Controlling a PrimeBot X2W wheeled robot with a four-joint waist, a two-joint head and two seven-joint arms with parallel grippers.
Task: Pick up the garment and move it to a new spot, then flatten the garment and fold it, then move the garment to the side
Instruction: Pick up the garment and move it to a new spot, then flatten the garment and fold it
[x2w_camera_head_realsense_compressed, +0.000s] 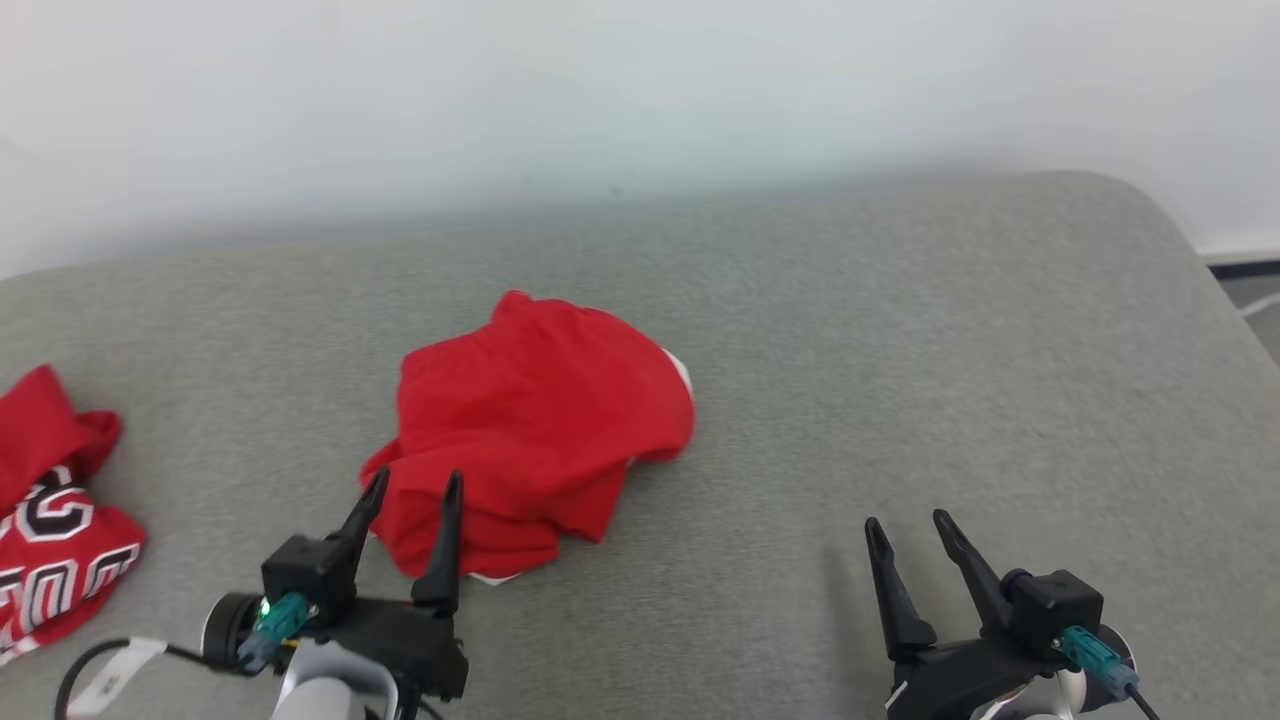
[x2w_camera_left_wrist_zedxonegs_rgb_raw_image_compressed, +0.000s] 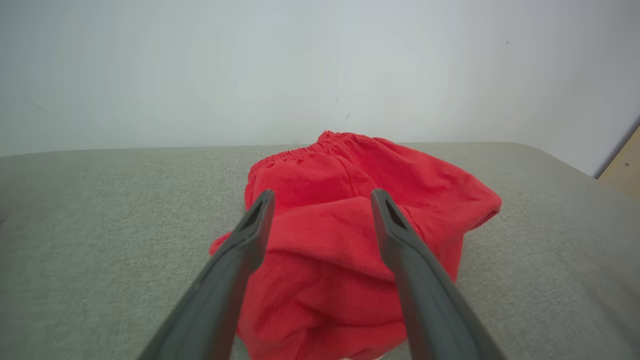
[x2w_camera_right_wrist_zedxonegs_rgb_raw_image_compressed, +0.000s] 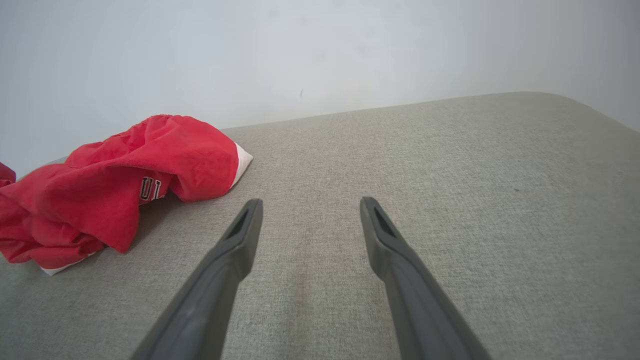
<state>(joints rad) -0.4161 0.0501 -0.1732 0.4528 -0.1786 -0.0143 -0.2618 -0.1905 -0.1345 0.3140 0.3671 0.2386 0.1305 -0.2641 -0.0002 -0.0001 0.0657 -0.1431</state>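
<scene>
The garment is a crumpled red pair of shorts with an elastic waistband and white trim, lying in a heap near the middle of the grey padded surface. My left gripper hovers at its near edge, jaws open, nothing between the fingers. From the left wrist the garment bulges just beyond the two open fingers. My right gripper stands open over bare fabric at the lower right. In the right wrist view the garment lies off to the left, well apart from the right gripper.
A second red cloth with black and white lettering lies at the left edge of the surface. A pale wall rises behind. The surface's rounded right corner drops off toward the floor. A wooden panel shows at the far right.
</scene>
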